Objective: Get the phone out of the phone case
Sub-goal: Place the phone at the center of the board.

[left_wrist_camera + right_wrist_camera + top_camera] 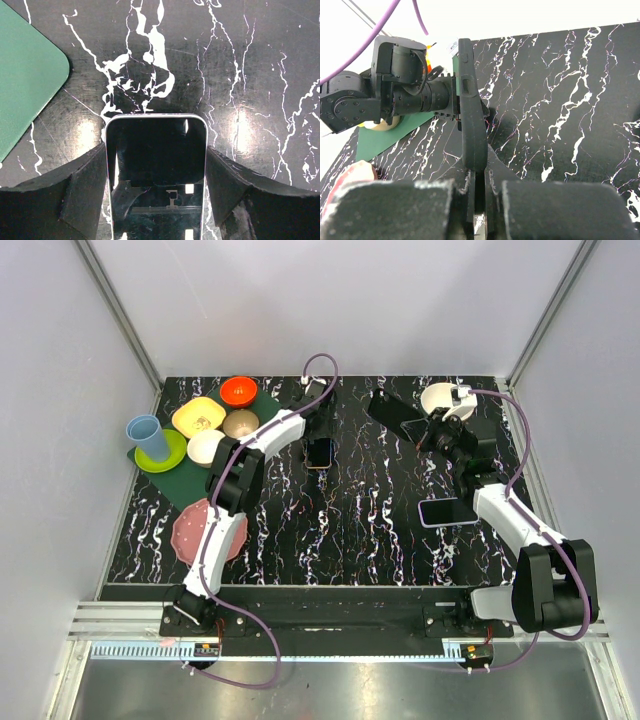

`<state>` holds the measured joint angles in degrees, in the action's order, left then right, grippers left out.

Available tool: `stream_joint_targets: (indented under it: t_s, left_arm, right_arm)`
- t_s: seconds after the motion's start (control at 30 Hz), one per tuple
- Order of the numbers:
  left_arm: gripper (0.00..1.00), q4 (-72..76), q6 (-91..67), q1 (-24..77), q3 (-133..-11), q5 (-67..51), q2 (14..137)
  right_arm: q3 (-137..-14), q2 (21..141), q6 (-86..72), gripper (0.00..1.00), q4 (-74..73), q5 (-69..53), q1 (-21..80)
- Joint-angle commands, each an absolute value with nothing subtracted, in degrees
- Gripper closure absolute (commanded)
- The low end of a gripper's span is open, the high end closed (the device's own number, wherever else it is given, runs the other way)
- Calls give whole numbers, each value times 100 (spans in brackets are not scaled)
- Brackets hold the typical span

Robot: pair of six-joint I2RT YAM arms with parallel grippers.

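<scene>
A phone (pixel 320 453) with a rose-gold rim lies screen up on the black marble table, in the back middle. My left gripper (pixel 320 440) straddles it, and in the left wrist view the phone (pixel 156 165) fills the gap, with both fingers (pixel 85 190) against its long edges. My right gripper (pixel 436 433) is shut on an empty black phone case (pixel 393 411) and holds it above the table at the back right. In the right wrist view the case (pixel 470 105) stands edge-on, pinched at its lower end by the gripper (pixel 481 180).
A second phone (pixel 447 511) lies by the right forearm. On a green mat (pixel 195 483) at the left are a blue cup (pixel 147 435), a yellow dish (pixel 198 417), a red bowl (pixel 238 391) and further bowls. There is also a pink plate (pixel 205 530) and a white bowl (pixel 442 398).
</scene>
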<state>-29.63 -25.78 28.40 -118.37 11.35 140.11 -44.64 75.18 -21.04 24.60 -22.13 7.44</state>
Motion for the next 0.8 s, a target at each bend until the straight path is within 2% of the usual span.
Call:
stream_joint_targets:
  t_s: [0.0,0.07,0.1,0.17,0.2,0.3,0.5,0.77]
  left_arm:
    - [26,-2848,-2593,2812,-12111,1310,14010]
    - [24,-2865,-2619,2821,-12111,1310,14010]
    - [18,-2865,-2619,2813,-12111,1310,14010]
    - [15,-2865,-2619,2821,-12103,1310,14010]
    - [6,-2865,-2619,2830,-12103,1310,14001]
    - [2,-2874,-2610,2830,-12111,1318,13992]
    - [1,-2935,-2636,2813,-12146,1231,13834]
    - [1,-2944,-2470,2751,-12155,765,13017]
  right_arm:
    - [-4482,7418,-2136,100,2848,-2294,703]
    - [-4482,7409,-2136,100,2848,-2303,712]
    - [-4482,7409,-2127,100,2848,-2294,703]
    - [-4482,7409,-2144,100,2848,-2294,703]
    - [-4482,7409,-2136,100,2848,-2294,712]
    - [-4482,7409,-2136,100,2848,-2303,712]
    - [-4474,7427,-2118,100,2848,-2285,712]
    - [-4500,7462,-2039,100,2804,-2259,703]
